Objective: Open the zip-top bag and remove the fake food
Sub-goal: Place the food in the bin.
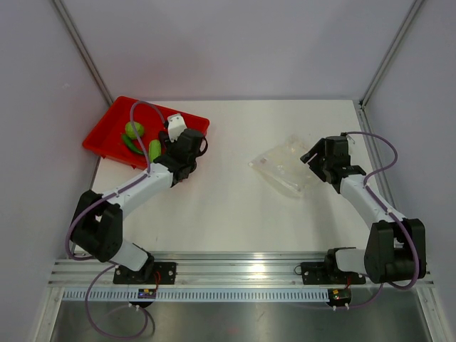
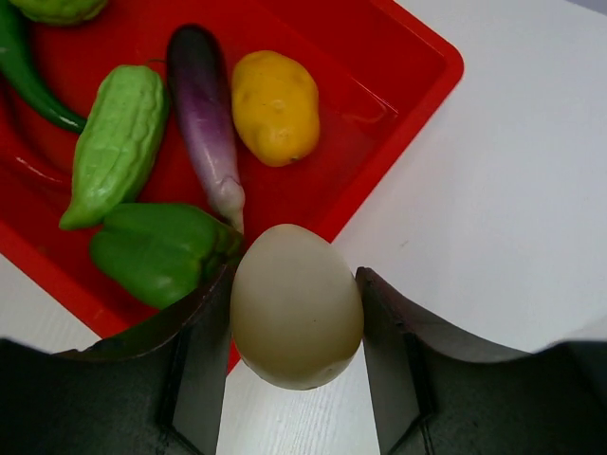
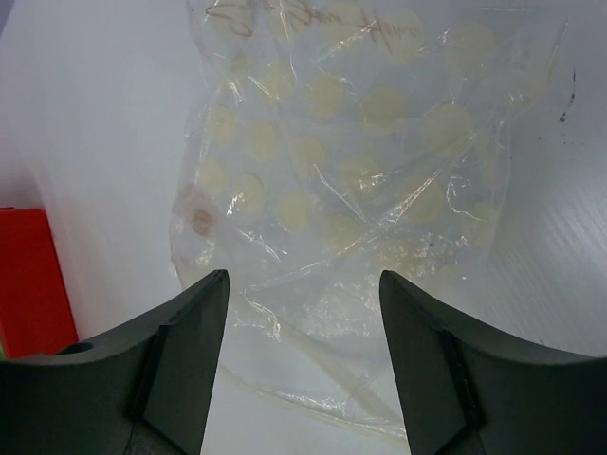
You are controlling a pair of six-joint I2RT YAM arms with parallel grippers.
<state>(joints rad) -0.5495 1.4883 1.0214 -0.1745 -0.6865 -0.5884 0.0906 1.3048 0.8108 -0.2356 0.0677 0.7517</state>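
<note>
My left gripper (image 2: 296,275) is shut on a cream egg-shaped piece of fake food (image 2: 296,308), which hangs over the rim of the red tray (image 2: 379,85). In the tray lie a yellow potato (image 2: 275,106), a purple eggplant (image 2: 204,114), a green gourd (image 2: 116,142), a green pepper (image 2: 156,248) and a green chili (image 2: 24,71). The clear zip-top bag (image 1: 285,167) lies crumpled on the white table at the right. Over its right edge my right gripper (image 3: 303,284) stands open, with the bag (image 3: 360,171) below and between the fingers and not pinched.
The red tray (image 1: 107,135) sits at the table's far left corner, partly under my left gripper (image 1: 174,135). Grey walls close in the table on three sides. My right gripper (image 1: 313,158) is close to the right wall. An aluminium rail runs along the near edge.
</note>
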